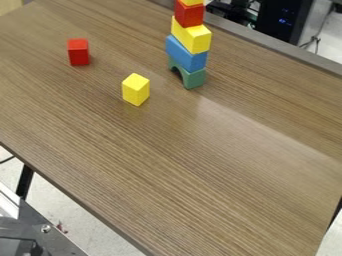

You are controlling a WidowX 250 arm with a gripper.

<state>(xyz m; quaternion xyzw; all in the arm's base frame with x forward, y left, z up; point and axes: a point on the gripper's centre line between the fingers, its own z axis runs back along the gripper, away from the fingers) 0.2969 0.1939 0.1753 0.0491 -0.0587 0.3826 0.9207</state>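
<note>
I log the block tower [192, 39] built at least five high on a green arch block [194, 78]. Red block [79, 52], yellow block [135, 90]: unstacked, apart on tabletop [167, 165]. My jaws: cannot tell.

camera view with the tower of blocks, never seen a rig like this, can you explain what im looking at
The machine here is a single black robot arm that works at a table. This picture comes from a fixed camera looking down at a slant on the wooden table. Toward the far side stands a tower: a green arch at the bottom, then a blue block, a yellow block and a red block, with more yellow at the picture's edge. To its left are a loose yellow block and a loose red block, both standing free, nothing gripping them.
</note>
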